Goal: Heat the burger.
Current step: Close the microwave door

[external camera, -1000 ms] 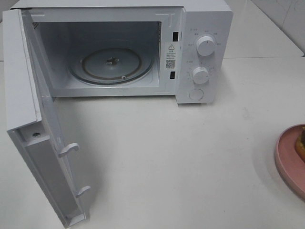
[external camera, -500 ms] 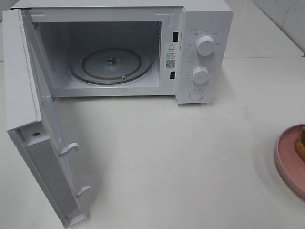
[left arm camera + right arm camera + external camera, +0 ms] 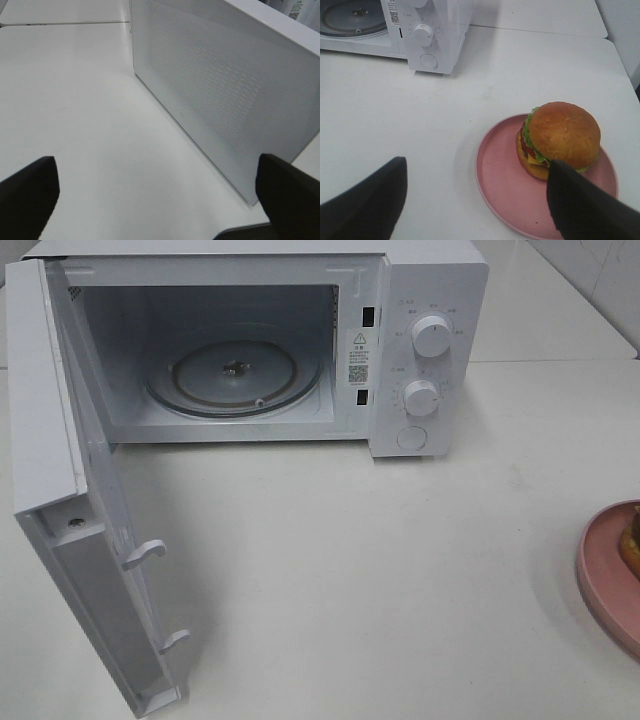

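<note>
- I see a white desk (image 3: pixel 400 570), smooth and matte, carrying everything.
- A white boxy microwave (image 3: pixel 430 280) stands at the far side of the desk, its door (image 3: pixel 60 490) swung wide open on the left; the door's outer face is finely perforated in the left wrist view.
- Inside the cavity lies a round glass turntable (image 3: pixel 235 375), with nothing on it.
- The control panel has two round white knobs (image 3: pixel 431 336) stacked above a round button (image 3: pixel 412 437).
- A round pink plate (image 3: pixel 520 195), smooth with a low rim, sits on the desk at the right, well apart from the microwave.
- The burger (image 3: pixel 559 140) stands upright on that plate: glossy golden-brown domed bun, frilly green lettuce, red tomato and a corner of yellow cheese showing at the side.
- My right gripper (image 3: pixel 480 200) hangs above the desk, its jaws spread wide and holding nothing; one dark finger overlaps the plate's edge beside the burger in the wrist view.
- My left gripper (image 3: pixel 155 195) hangs by the door's outer face, jaws fully apart and empty.
</note>
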`<state>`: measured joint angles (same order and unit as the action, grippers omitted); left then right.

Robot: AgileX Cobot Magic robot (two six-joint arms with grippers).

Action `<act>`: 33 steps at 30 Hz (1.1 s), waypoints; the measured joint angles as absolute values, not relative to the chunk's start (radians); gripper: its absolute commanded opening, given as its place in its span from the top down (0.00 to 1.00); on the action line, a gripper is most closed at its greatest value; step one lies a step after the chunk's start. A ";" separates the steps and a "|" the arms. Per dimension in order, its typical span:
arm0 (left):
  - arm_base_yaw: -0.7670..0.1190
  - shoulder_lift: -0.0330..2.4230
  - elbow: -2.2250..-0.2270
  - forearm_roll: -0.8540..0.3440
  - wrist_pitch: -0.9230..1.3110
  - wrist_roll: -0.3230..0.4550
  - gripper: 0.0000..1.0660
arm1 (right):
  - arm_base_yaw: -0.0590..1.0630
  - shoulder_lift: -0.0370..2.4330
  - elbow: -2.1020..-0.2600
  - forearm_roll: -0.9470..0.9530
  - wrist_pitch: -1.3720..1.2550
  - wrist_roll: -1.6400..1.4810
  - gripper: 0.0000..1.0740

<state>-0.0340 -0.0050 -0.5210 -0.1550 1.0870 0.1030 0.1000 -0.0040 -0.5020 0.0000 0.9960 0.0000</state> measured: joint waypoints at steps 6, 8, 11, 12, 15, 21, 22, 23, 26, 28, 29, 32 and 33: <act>-0.034 -0.005 -0.521 -0.155 1.087 0.103 0.06 | 0.100 -0.004 -0.502 0.000 0.996 0.000 0.29; -0.034 -0.005 -0.521 -0.155 1.087 0.103 0.06 | 0.100 -0.004 -0.502 0.000 0.996 0.000 0.29; -0.034 -0.005 -0.521 -0.155 1.087 0.103 0.06 | 0.100 -0.004 -0.502 0.000 0.996 0.000 0.29; -0.034 -0.005 -0.521 -0.155 1.087 0.103 0.06 | 0.100 -0.004 -0.502 0.000 0.996 0.000 0.29; -0.034 -0.005 -0.521 -0.155 1.087 0.103 0.06 | 0.100 -0.004 -0.502 0.000 0.996 0.000 0.29; -0.034 -0.005 -0.521 -0.155 1.087 0.103 0.06 | 0.100 -0.004 -0.502 0.000 0.996 0.000 0.29; -0.034 -0.005 -0.521 -0.155 1.087 0.103 0.06 | 0.100 -0.004 -0.502 0.000 0.996 0.000 0.29; -0.034 -0.005 -0.521 -0.155 1.087 0.103 0.06 | 0.100 -0.004 -0.502 0.000 0.996 0.000 0.29; -0.034 -0.005 -0.521 -0.155 1.087 0.103 0.06 | 0.100 -0.004 -0.502 0.000 0.996 0.000 0.29; -0.034 -0.005 -0.521 -0.155 1.087 0.103 0.06 | 0.100 -0.004 -0.502 0.000 0.996 0.000 0.29; -0.034 -0.005 -0.521 -0.155 1.087 0.103 0.06 | 0.100 -0.004 -0.502 0.000 0.996 0.000 0.29; -0.034 -0.005 -0.521 -0.156 1.087 0.103 0.06 | 0.100 -0.004 -0.502 0.000 0.996 0.000 0.29; -0.034 -0.005 -0.521 -0.156 1.087 0.103 0.06 | 0.100 -0.004 -0.502 0.000 0.996 0.000 0.29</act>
